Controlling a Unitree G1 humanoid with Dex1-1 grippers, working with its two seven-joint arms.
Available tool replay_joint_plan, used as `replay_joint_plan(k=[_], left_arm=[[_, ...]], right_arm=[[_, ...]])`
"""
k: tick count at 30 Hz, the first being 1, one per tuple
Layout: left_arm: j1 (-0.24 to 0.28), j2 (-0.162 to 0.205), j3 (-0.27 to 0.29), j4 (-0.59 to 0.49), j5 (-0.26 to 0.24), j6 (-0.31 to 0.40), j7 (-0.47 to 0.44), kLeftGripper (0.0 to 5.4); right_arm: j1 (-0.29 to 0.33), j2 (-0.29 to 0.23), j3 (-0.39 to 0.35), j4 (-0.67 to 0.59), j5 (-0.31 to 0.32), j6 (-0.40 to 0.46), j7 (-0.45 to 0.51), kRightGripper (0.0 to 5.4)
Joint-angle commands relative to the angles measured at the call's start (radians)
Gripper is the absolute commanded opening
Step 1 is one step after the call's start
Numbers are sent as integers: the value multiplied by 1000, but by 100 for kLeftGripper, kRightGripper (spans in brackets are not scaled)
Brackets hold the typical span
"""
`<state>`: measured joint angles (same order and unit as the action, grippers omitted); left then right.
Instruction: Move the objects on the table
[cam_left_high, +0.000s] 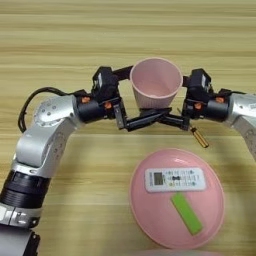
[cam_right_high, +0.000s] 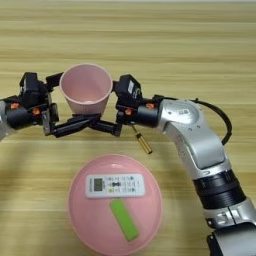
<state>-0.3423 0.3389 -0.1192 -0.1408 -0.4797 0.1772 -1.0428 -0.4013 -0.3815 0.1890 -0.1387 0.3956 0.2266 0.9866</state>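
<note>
1. Two hands flank the pink cup (cam_left_high: 155, 89): left hand (cam_left_high: 122, 100) spread open and right hand (cam_left_high: 180, 107) partly closed, holding it.
2. The cup is upright between them, nearer the right hand.
3. The remote (cam_left_high: 175, 179) lies crosswise on the pink plate (cam_left_high: 150, 220), farther from the robot than the green stick.

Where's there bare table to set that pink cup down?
The wide wooden table beyond the cup is bare, and so is the strip left of the pink plate. It is crowded between both end effectors and the plate, which holds the remote control and a green stick.
</note>
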Motion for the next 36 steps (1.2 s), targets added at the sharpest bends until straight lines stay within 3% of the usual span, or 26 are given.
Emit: replay_joint_plan(k=[1,13,24,30,36], left_arm=[[3,3,-2,-29,-21,-27,-30,540],[-12,-10,37,-25,-53,-34,-1,540],[-38,-20,90,29,-39,-74,48,540],[-102,-76,166,128,-25,-139,169,540],[-141,-145,220,293,28,-245,318,540]], right_arm=[[4,-2,-19,-2,2,1,-15,412],[55,-14,-59,-9,21,-3,-23,412],[110,-32,-78,-2,16,-11,-19,412],[152,-34,-128,14,21,-23,-46,412],[217,-14,-203,63,-6,-55,-160,412]])
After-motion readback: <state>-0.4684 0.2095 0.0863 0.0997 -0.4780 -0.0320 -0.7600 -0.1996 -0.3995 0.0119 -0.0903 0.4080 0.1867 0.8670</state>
